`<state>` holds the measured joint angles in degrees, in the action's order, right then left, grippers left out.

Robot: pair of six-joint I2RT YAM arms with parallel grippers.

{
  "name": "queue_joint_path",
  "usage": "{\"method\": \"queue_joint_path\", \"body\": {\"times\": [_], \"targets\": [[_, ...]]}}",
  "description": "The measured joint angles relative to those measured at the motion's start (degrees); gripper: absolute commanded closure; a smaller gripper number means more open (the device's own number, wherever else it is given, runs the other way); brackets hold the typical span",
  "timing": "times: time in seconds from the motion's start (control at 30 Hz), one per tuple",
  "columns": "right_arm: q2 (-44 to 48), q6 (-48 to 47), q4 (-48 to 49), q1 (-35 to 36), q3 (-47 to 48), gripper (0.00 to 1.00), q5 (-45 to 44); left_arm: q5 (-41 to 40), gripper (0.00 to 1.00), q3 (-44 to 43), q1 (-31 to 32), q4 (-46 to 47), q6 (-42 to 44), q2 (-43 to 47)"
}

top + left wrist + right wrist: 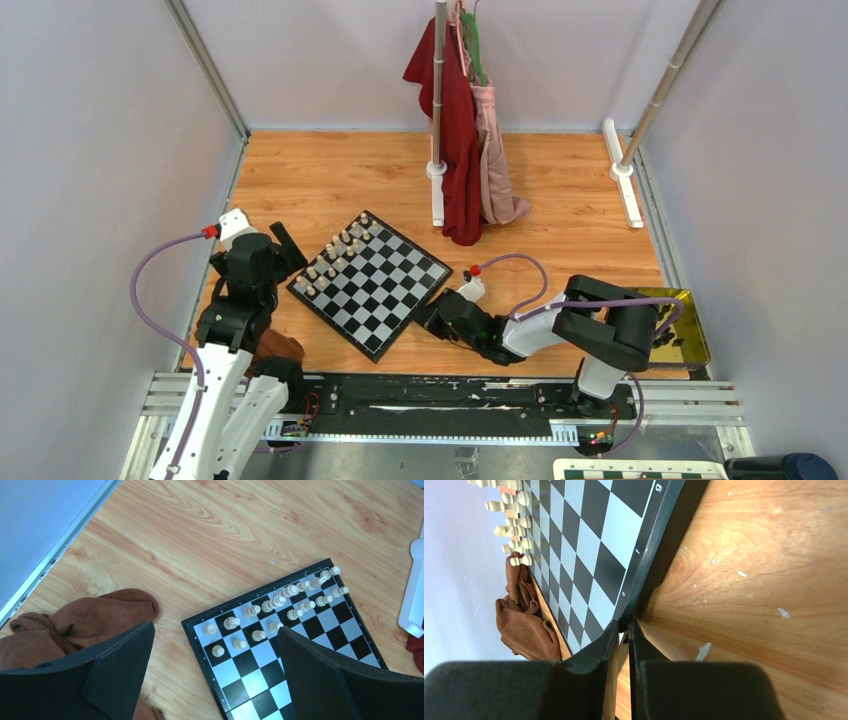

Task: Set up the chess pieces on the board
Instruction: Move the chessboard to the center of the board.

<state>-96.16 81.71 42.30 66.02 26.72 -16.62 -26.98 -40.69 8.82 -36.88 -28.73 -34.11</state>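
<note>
Top external view shows the board (390, 290) lying turned like a diamond on the wooden counter (560, 230), between the two arms. The cream pieces (335, 255) stand in two rows along its far-left edge, and the rest of the squares are bare. A shiny yellow tray (697, 350) sits at the counter's right side, partly behind the right arm. The black pieces (668, 325) lie in it, too small to tell apart. A brown cloth (278, 347) is bunched up near the left arm's base. Red and pink clothes (465, 150) hang from a rack at the back.

The right gripper (428, 315) reaches low to the board's near-right edge. In the right wrist view its fingers are clenched almost together, with the board's dark rim pinched in the narrow gap between their tips. I cannot tell whether that edge is raised off the counter.

The left gripper (290, 252) hangs just beside the board's left corner, close to the cream rows. In the left wrist view its fingers are spread wide with nothing between them. Below them lie the counter, the cloth to the left, and the corner of the board with the cream pieces.
</note>
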Motion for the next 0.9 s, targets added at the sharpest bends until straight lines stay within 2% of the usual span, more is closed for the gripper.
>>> {"method": "queue_joint_path", "body": {"times": [0.27, 0.33, 0.57, 0.7, 0.9], "targets": [[2.1, 0.0, -3.6, 0.0, 0.0, 0.94, -1.5, 0.6, 0.00, 0.3, 0.0, -0.5, -0.3, 0.1], [2.5, 0.0, -4.3, 0.0, 0.0, 0.90, -1.7, 1.0, 0.00, 0.3, 0.0, -0.6, -0.4, 0.1], [4.3, -4.0, -8.4, -0.1, 0.9, 0.68, -2.4, 2.4, 0.00, 0.3, 0.0, -1.0, -0.4, -0.5], [5.3, -7.7, -13.3, -0.1, 3.0, 0.62, -2.5, 3.2, 0.00, -0.3, 0.0, -2.1, -0.4, -0.7], [7.3, -13.0, -22.4, -0.1, 6.4, 0.59, -2.5, 4.7, 0.00, -2.2, 0.0, -3.1, -0.4, -0.6]]}}
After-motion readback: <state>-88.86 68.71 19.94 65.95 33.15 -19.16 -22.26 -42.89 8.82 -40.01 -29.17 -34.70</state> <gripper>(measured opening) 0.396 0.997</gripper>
